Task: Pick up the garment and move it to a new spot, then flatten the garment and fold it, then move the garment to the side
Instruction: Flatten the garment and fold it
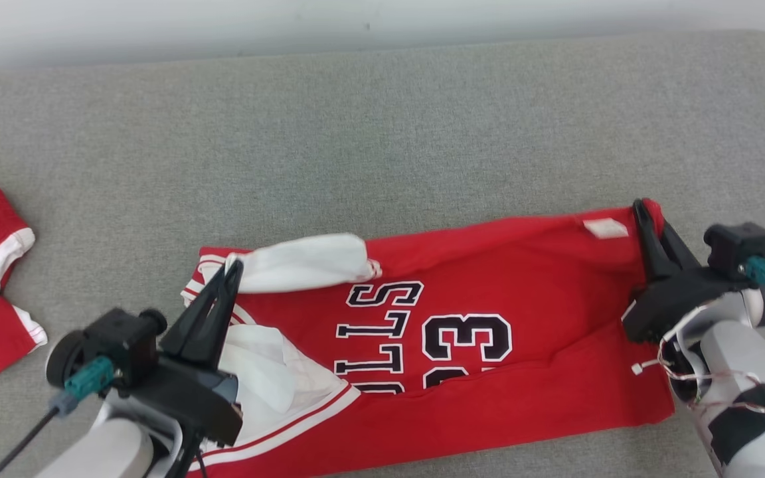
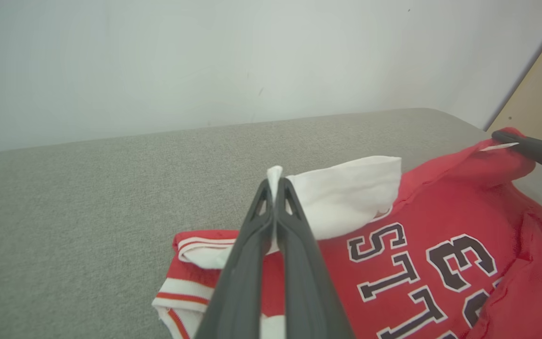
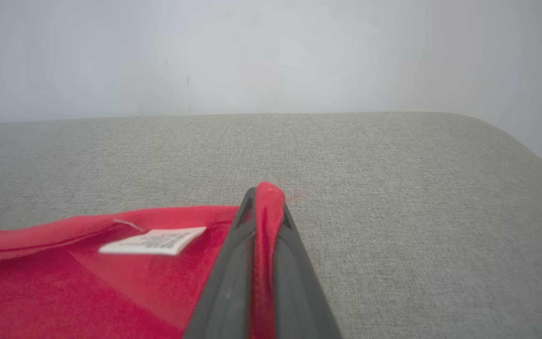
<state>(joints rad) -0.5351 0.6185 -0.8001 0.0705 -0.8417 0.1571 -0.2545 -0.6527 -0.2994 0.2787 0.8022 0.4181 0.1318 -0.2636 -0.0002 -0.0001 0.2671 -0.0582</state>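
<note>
Closed left jaws grip the limp, light red-and-white cloth jersey (image 1: 489,265) by its white fold; right jaws clamp its labelled corner.

jersey (image 1: 542,285) front, lettering (image 1: 372,330): black block capitals edged white, partly folded under, "LLS" was legible | number (image 1: 467,337): "3" was clear, the digit before it uncertain | white tag (image 3: 153,241) at hem: fine print was too blurred to read

Soft matt red-and-white cloth garment (image 1: 542,265), its edges nipped between the matt dark plastic fingers of the left gripper (image 1: 233,269) and right gripper (image 1: 640,207); smooth white label (image 1: 605,228) just beside the right claw; coarse grey woven cover (image 1: 382,133) beyond both
</note>
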